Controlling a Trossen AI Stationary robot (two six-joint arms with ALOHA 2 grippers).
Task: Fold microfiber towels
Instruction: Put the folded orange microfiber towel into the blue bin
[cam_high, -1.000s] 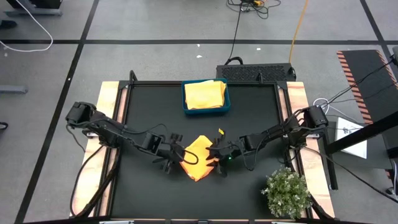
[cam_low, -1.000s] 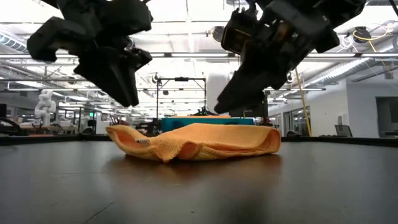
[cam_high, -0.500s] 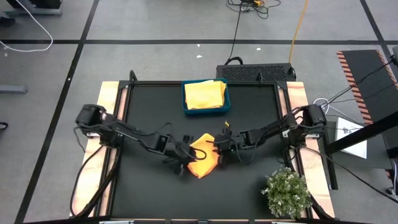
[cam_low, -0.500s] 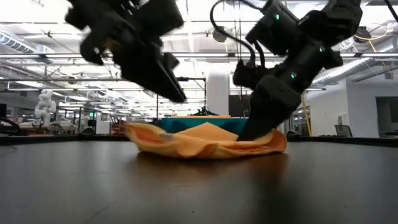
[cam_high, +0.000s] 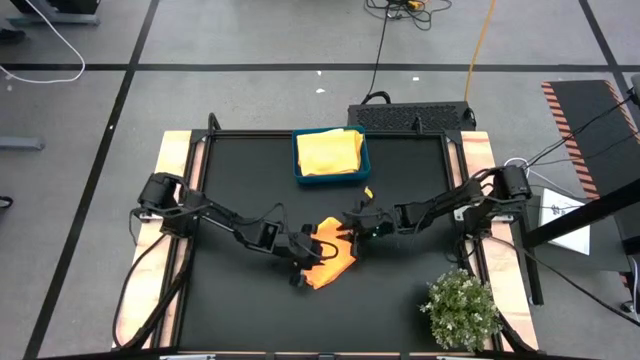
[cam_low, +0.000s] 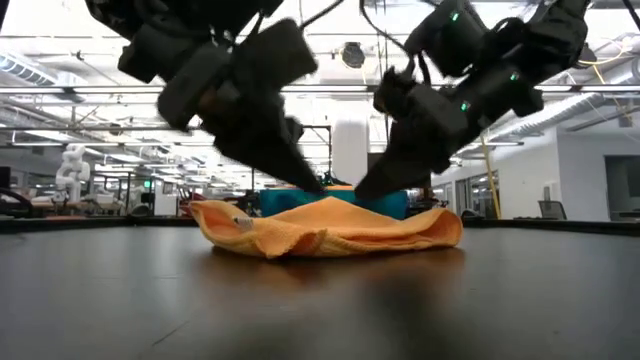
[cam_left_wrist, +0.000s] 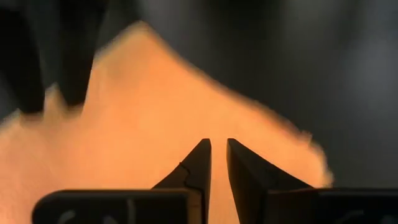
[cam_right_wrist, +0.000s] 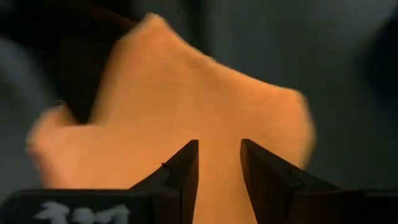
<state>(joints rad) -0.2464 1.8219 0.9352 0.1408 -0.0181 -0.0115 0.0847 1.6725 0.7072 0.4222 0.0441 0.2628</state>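
Note:
An orange towel (cam_high: 332, 262) lies bunched in several layers on the black table, near its middle; it also shows in the low view (cam_low: 330, 228). My left gripper (cam_high: 314, 250) comes in slanting from the left, its tips over the towel's top, with a narrow gap between the fingers (cam_left_wrist: 217, 149). My right gripper (cam_high: 352, 233) comes in slanting from the right and far side, with its fingers a little apart (cam_right_wrist: 216, 152) over the same towel. A folded pale yellow towel (cam_high: 330, 152) lies in the teal tray (cam_high: 297, 160). My left gripper's fingertips (cam_low: 312, 183) reach down to the top of the towel's middle, slanting from the left; the towel's front ridge hides the tips, and I cannot tell whether they touch. My right gripper's fingertips (cam_low: 366, 188) reach the same spot, slanting from the right; I cannot tell whether they touch.
The teal tray stands at the table's far edge, behind the towel. A small bushy green plant (cam_high: 460, 310) stands at the near right corner. Bare black table lies to the near left and near right of the towel.
My left gripper has gone toward the table's right and down onto the towel's middle. My right gripper has come down and a little toward the far edge, meeting it there. The towel has shifted rightward as a whole.

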